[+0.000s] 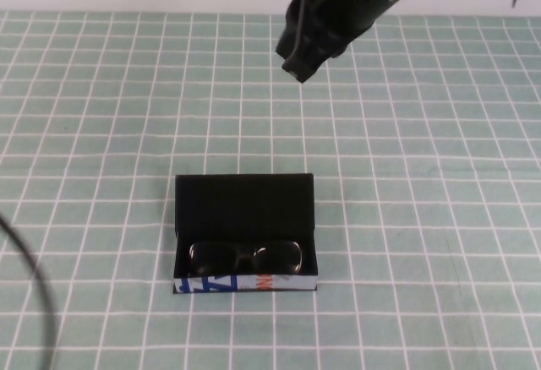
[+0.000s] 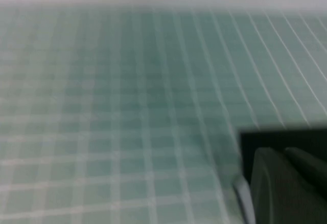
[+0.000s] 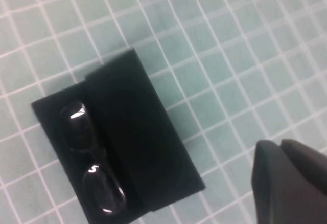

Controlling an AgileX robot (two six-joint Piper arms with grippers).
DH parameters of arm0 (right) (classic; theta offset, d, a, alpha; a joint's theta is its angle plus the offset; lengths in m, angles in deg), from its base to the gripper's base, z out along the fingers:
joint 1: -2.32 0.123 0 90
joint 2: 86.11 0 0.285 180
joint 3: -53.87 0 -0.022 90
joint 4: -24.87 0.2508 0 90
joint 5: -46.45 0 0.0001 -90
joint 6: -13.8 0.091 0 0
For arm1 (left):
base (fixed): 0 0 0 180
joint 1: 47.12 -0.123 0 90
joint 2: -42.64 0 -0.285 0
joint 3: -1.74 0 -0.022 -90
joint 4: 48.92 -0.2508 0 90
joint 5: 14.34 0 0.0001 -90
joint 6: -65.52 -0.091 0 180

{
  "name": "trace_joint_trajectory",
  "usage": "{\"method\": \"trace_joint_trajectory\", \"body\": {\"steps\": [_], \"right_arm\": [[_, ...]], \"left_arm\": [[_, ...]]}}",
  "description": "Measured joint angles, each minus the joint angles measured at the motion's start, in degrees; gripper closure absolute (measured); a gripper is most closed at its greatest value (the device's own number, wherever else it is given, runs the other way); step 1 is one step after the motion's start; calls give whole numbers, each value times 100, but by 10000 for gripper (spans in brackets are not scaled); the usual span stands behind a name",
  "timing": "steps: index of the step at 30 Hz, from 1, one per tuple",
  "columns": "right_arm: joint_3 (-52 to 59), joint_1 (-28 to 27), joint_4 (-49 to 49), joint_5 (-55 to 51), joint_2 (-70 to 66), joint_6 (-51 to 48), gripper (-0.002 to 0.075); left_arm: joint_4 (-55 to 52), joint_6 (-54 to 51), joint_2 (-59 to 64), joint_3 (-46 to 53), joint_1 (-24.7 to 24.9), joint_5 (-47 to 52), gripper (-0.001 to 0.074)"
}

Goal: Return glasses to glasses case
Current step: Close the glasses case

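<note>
Right hand [image 1: 297,70] hovers beyond the glasses case [image 1: 244,205] holding the glasses [image 1: 245,257]; left hand unseen.

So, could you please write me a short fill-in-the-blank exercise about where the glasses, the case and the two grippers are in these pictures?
1. The glasses lie ____ the open glasses case.
2. The case's lid flap is ____.
3. The right gripper hangs above the checked tablecloth, on the ____ side of the case from the robot.
4. The left gripper shows only in the ____ wrist view.

Missing words: inside; open; far; left
</note>
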Motion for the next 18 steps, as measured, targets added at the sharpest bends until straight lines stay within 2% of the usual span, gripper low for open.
{"method": "trace_joint_trajectory", "body": {"steps": [5,8,13,18], "right_arm": [[11,-328,539,115,-453,210,737],[11,-422,896,284,-718,221,737],[11,-457,1310,380,-1233,221,737],[22,-457,1482,403,-1695,221,737]], "left_arm": [[2096,-1962,697,521,0,357,737],[3001,-2960,1200,781,0,541,737],[3793,-4389,2114,1004,0,613,737],[4386,-5166,2772,1315,210,80,737]]}}
